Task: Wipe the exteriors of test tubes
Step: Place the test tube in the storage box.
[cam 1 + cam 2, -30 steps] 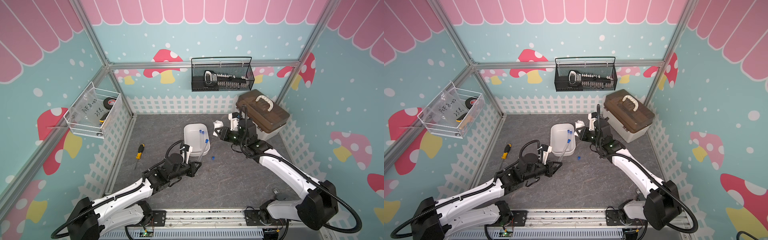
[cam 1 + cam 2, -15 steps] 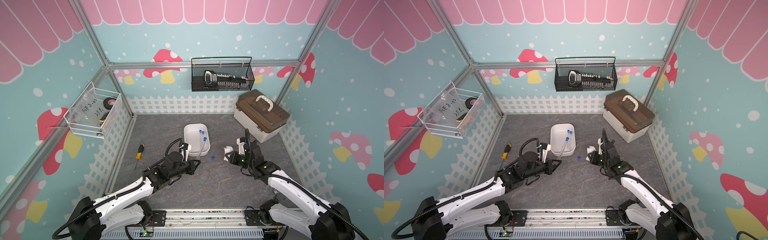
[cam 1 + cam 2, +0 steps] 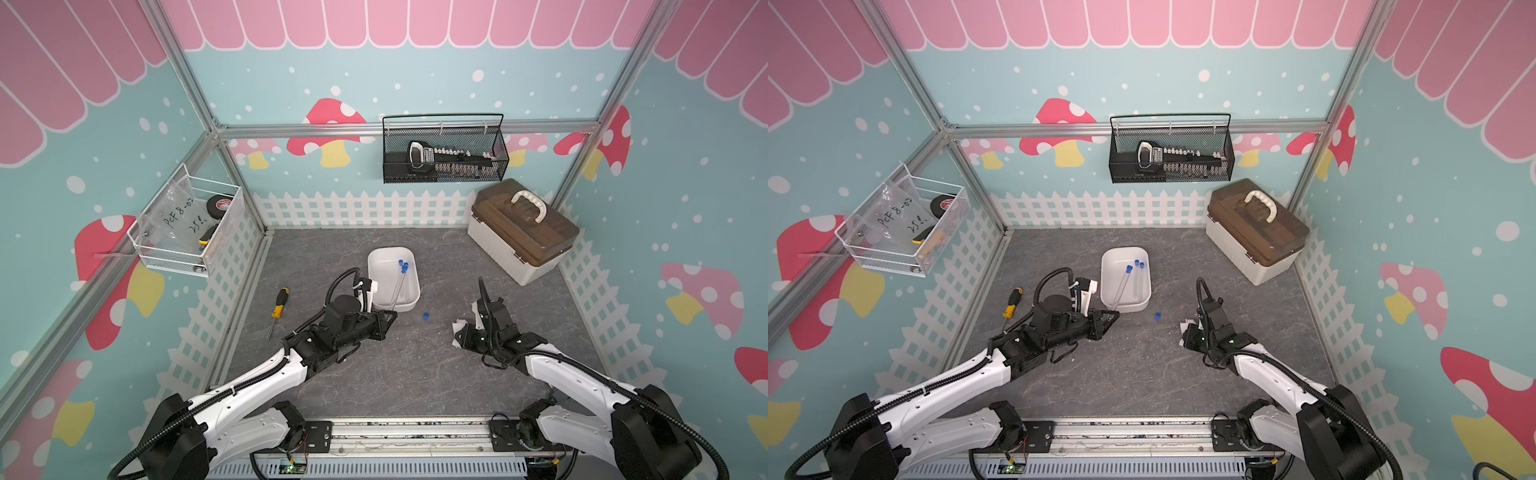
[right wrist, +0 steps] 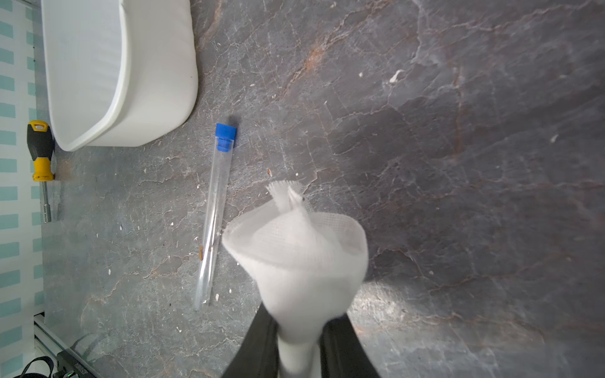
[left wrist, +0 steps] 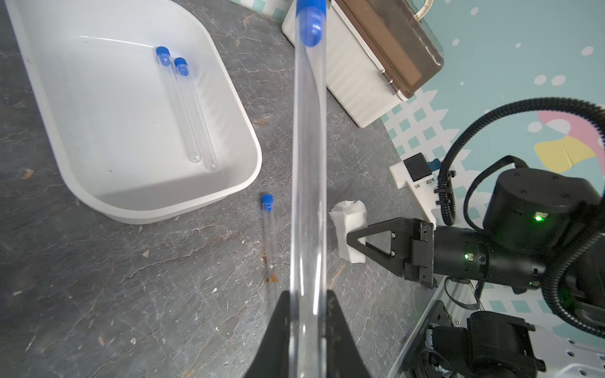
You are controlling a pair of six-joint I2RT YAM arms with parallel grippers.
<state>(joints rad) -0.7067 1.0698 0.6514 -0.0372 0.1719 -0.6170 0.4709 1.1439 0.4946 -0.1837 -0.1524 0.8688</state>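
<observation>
The job looks to be somewhere in the middle, with no wiping stroke in progress. Four tubes are in view. Two tubes (image 5: 194,111) lie side by side in the white tray (image 5: 108,124), blue caps pointing the same way. Whether they are already clean or waiting their turn cannot be told from these views. A loose tube (image 4: 214,212) lies flat on the table (image 4: 458,163) just outside the tray. A brownish speck lies on the table right by it, and the tube probably has not been wiped yet.

The left gripper (image 5: 307,294) is clamped tight on the rounded bottom end of the held tube (image 5: 309,163). That tube juts out from the jaws with its blue cap at the far end, slanting up over the near edge of the tray in a top view (image 3: 1121,291). The right gripper (image 4: 299,337) is pinched narrow on a bunched white cloth (image 4: 304,261), which fans out beyond the fingertips.

The cloth and the held tube are apart, and in the left wrist view the cloth (image 5: 348,229) sits off to one side of the tube with bare table between them. The loose tube lies between the two grippers, close beside the cloth but not touching it.

What is left, by this reading, is to bring the cloth onto the held tube and run it along the glass, then do the same for the loose tube.
</observation>
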